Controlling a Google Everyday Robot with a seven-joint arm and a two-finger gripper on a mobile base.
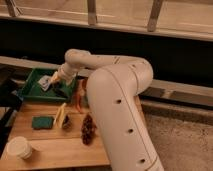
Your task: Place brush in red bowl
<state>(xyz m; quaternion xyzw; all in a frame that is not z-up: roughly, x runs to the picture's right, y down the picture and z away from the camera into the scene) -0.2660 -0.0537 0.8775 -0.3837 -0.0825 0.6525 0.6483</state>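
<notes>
Claw (54,81) over green tray (30,93), brush (60,92) just beneath, lying diagonally

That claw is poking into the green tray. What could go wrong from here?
The claw hangs low over the green tray, where the slim dark brush lies beside a pale item. It might catch the wrong thing. The arm hides most of the red bowl, so a drop could miss. Swinging back, it might knock the yellow wedge or green sponge.
</notes>
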